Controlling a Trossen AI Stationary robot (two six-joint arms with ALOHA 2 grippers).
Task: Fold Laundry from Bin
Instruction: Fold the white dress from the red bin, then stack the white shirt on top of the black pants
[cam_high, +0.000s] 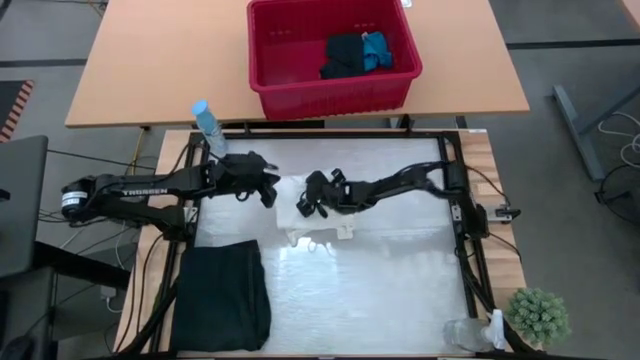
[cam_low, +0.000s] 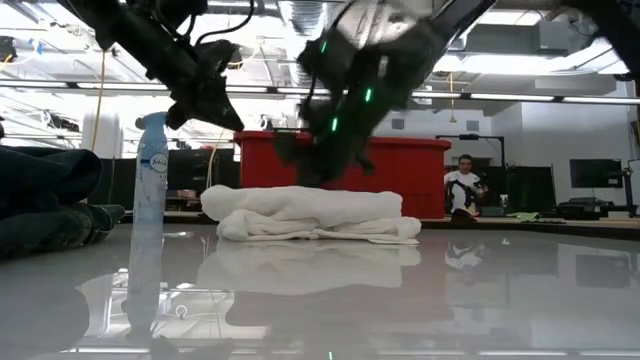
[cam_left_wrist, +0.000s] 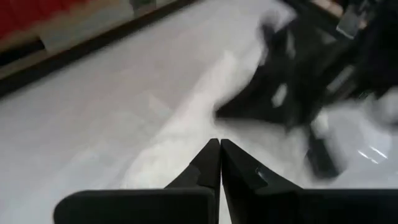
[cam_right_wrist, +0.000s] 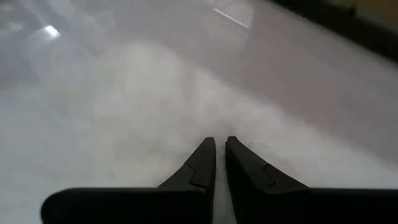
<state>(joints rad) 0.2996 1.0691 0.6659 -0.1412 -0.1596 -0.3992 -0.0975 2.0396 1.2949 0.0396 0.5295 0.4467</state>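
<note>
Folded black garment (cam_high: 222, 297) at the worktop's (cam_high: 380, 300) near-left corner; spray bottle (cam_high: 208, 127) at the far-left edge. Left gripper (cam_high: 270, 187), jaws closed and empty, just left of the folded white cloth (cam_high: 300, 215) at mid-worktop; right gripper (cam_high: 308, 205) over it, jaws nearly closed, grip unclear. Bare surface right and near, except for a clear bottle at the near-right corner. Red bin (cam_high: 290, 95) beyond the far edge holds black and blue laundry (cam_high: 355, 55)

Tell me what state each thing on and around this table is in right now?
White cloth: folded into a low bundle, lying mid-table.
Black garment: folded flat at the table's near left corner.
Red bin: upright, holding black and bright blue laundry.
Spray bottle: standing upright.
Left gripper: shut, empty, above the cloth's left end.
Right gripper: nearly shut, over the cloth; no grip visible.
</note>
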